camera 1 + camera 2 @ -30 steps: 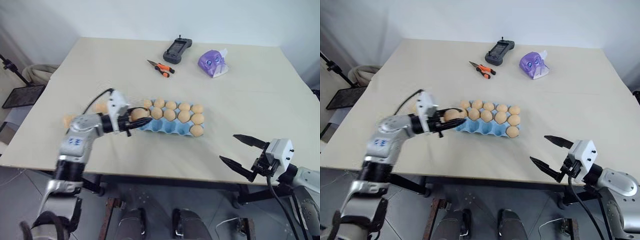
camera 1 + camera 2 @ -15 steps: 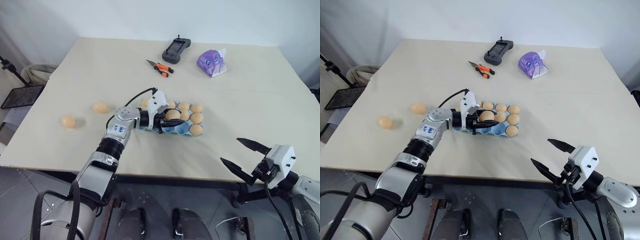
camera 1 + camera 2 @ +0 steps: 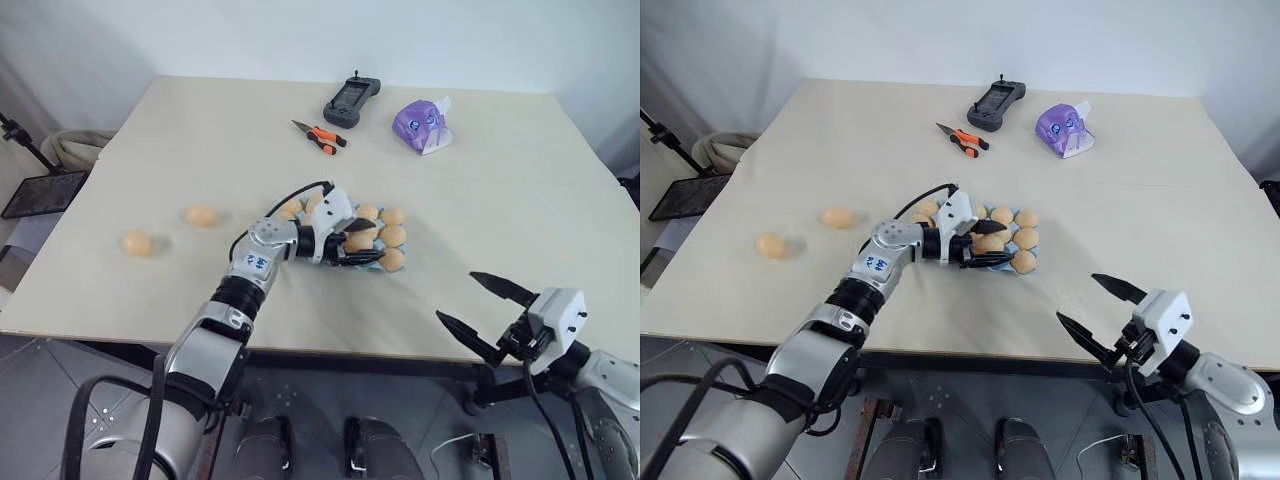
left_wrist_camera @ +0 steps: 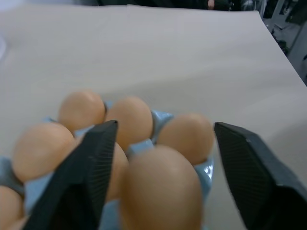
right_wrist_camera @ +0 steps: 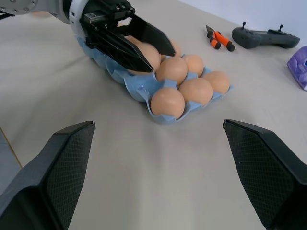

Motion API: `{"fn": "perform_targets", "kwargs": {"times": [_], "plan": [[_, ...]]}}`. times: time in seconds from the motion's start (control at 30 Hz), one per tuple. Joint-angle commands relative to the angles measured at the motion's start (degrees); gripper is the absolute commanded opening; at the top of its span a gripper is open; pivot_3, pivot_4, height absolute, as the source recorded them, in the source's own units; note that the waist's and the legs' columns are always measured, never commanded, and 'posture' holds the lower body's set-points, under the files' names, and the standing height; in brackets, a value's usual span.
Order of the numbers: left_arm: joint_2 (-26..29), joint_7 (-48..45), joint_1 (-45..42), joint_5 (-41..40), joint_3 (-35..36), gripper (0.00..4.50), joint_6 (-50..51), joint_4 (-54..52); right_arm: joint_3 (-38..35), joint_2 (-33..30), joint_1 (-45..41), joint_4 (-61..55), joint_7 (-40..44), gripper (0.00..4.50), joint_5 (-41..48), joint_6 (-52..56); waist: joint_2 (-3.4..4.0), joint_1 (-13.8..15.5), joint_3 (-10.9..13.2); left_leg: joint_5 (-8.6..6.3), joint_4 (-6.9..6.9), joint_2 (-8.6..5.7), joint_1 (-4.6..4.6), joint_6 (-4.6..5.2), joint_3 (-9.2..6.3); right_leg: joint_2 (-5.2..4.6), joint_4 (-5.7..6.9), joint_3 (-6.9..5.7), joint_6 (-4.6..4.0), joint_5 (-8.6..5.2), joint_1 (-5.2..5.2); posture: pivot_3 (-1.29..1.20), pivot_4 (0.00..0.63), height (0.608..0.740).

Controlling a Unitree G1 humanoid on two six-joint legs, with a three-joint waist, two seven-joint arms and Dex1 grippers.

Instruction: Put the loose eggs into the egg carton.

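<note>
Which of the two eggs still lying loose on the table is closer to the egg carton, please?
The loose egg nearer the egg carton is the one farther from the table's front edge; the other egg lies further out toward the table's left edge.

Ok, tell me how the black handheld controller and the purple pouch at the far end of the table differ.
The black handheld controller is dark, flat and elongated, lying slanted, while the purple pouch is bright, bulging and soft-looking. The controller has a small stub sticking up at its far end; the pouch has a pale flap at its edge. Both rest on the beige table, beyond the light blue egg carton, touched by neither gripper.
</note>
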Motion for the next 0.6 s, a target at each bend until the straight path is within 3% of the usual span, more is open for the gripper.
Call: {"fn": "perform_targets", "kwargs": {"times": [0.03,0.37,0.43,0.6], "plan": [[1.0,-1.8,-2.5,-4.4,4.8,4.25,-3.0,-2.4,0.8,0.3,-1.0,-1.0,0.3,4.50,0.3,-0.4,0.00,0.0,0.0,0.00,-0.01,0.01,0.00,0.00,0.00,0.00,0.00,0.00,0.00,0.00,-0.01,0.00,0.150,0.740],[16.2,-4.9,4.3,-8.3,12.8,4.25,2.1,-11.4,5.0,0.2,-6.6,3.5,3.4,4.50,0.1,-0.7,0.01,-0.2,0.0,0.00,-0.01,0.06,0.04,-0.01,0.05,0.04,0.06,-0.01,0.00,0.00,-0.01,0.00,0.150,0.740],[19.2,-3.9,8.6,-9.6,15.0,4.25,3.8,-16.1,5.9,0.4,-8.0,4.7,4.1,4.50,0.0,-0.8,0.01,-0.3,0.0,0.00,-0.01,0.05,0.04,0.00,0.06,-0.01,0.06,0.06,0.00,0.00,-0.01,0.00,0.150,0.740],[25.2,1.2,30.0,-15.9,24.2,4.39,12.1,-39.6,7.7,0.5,-11.4,7.2,6.0,4.50,0.0,-1.4,0.01,-1.0,0.0,-0.02,-0.10,0.08,0.04,-0.01,0.03,-0.09,0.07,0.23,-0.03,-0.01,-0.02,0.00,0.150,0.740]]}}
